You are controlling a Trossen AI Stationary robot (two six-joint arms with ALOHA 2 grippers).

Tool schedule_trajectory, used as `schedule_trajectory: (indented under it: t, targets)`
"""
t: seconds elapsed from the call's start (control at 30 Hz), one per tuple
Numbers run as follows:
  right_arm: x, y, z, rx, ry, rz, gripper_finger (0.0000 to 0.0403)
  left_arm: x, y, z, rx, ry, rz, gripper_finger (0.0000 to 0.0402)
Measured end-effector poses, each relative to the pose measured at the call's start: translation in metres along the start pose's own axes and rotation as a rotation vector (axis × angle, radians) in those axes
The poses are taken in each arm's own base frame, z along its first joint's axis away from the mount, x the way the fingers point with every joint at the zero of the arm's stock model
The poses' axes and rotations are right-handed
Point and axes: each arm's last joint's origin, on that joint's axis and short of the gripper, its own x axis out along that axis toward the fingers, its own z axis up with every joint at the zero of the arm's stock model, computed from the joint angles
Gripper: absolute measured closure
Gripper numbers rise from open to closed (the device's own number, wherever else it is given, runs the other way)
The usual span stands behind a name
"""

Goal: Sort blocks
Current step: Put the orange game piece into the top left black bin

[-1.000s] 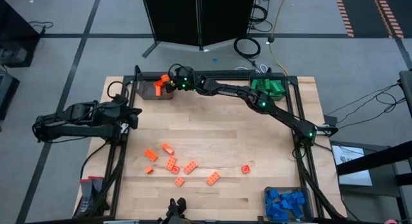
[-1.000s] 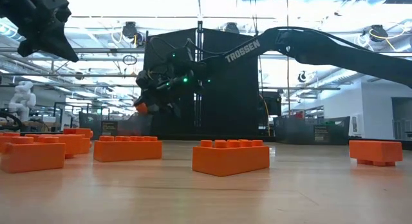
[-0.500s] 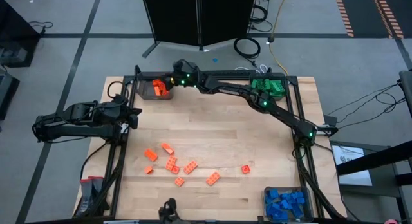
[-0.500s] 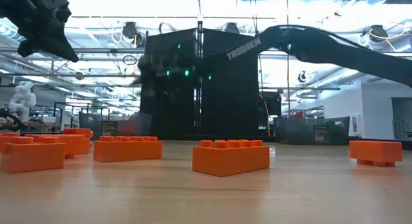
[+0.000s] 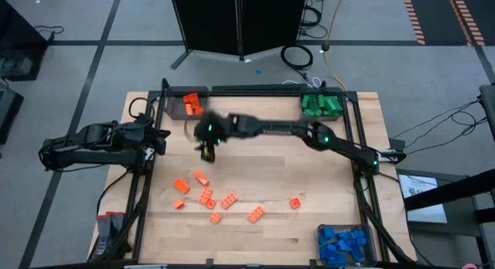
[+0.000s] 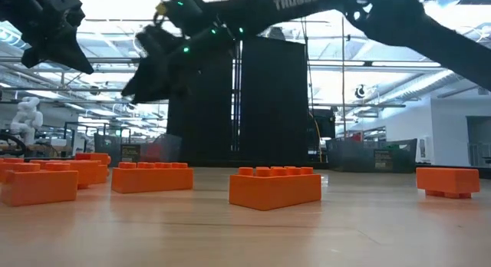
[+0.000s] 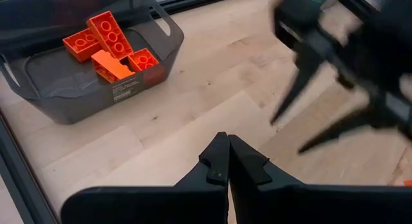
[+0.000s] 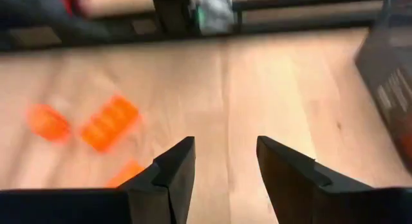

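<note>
Your right arm [image 5: 294,133] reaches across the table [image 5: 309,176] from its base at the right edge, stretched out nearly level, with the right gripper [image 5: 207,149] pointing down above bare wood between the orange bin [image 5: 186,107] and the loose blocks [image 5: 213,199]. Its fingers [image 8: 174,172] stand apart with nothing between them. Your left arm [image 5: 97,144] sits folded at the left edge, the left gripper [image 7: 226,161] pressed together and empty. "TROSSEN" reads in white along the right arm in the low view. Nine orange blocks lie scattered on the near half of the table, their long axes pointing various ways; one [image 5: 295,202] sits well apart to the right. More orange blocks [image 7: 106,47] lie jumbled in the orange bin, green ones fill the green bin [image 5: 321,105] and blue ones the blue bin [image 5: 343,244].
</note>
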Motion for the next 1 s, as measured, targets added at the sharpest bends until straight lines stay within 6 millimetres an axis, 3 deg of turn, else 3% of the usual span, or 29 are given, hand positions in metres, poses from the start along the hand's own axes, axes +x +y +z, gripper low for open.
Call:
schedule_trajectory:
  t: [0.13, 0.23, 0.43, 0.7, 1.0]
  targets:
    - [0.013, 0.046, -0.016, -0.111, 0.091, -0.178, 0.0241, 0.0, 0.0, 0.0, 0.0, 0.0, 0.0, 0.0401]
    - [0.018, 0.074, -0.017, -0.185, 0.053, -0.254, 0.0241, 0.0, 0.0, 0.0, 0.0, 0.001, 0.0, 0.0401]
    - [0.02, 0.107, -0.018, -0.115, -0.003, -0.296, 0.0243, 0.0, 0.0, 0.0, 0.001, 0.01, -0.01, 0.0401]
    - [0.036, 0.131, -0.038, -0.004, 0.015, -0.259, 0.0243, 0.0, 0.001, -0.003, 0.012, 0.038, -0.005, 0.0401]
    - [0.053, 0.13, -0.054, 0.088, 0.028, -0.268, 0.0243, 0.0, 0.002, -0.004, 0.019, 0.072, -0.017, 0.0401]
